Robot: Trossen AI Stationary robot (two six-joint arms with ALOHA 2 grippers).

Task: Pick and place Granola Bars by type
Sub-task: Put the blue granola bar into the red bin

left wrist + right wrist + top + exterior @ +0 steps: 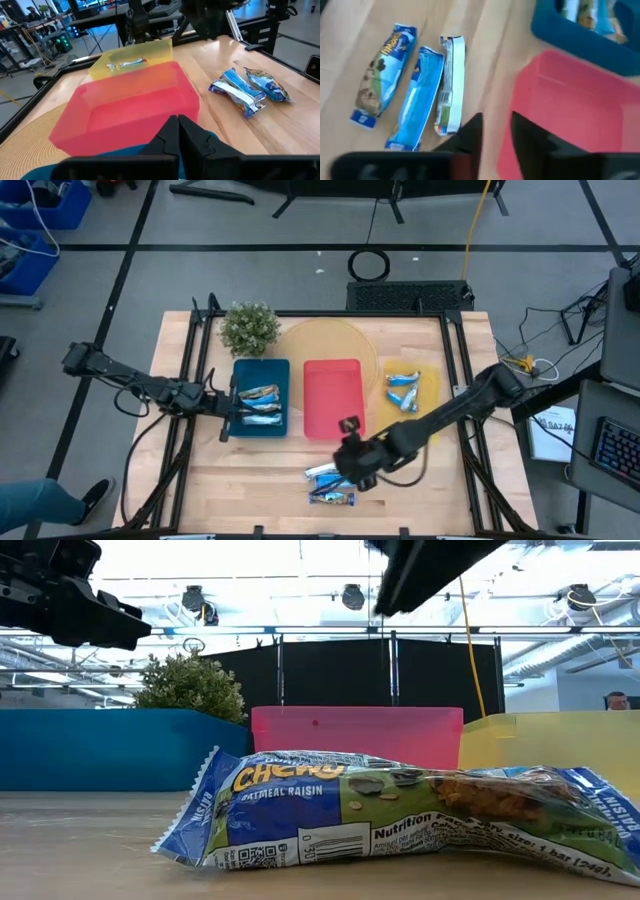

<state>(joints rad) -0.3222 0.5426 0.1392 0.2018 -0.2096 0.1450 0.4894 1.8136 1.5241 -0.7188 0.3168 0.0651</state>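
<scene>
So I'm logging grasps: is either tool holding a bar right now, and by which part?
Neither holds anything. The left tool is shut and empty by the blue tray; the right tool is open above loose bars.

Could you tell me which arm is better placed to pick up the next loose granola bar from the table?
Right: its tool hangs right beside the loose bars, while the left tool sits at the blue tray.

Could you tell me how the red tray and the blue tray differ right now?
The red tray holds nothing, while the blue tray holds granola bars. The red tray sits in the middle of the row; the blue tray sits beside the plant. Both are shallow rectangular trays on the wooden table.
</scene>
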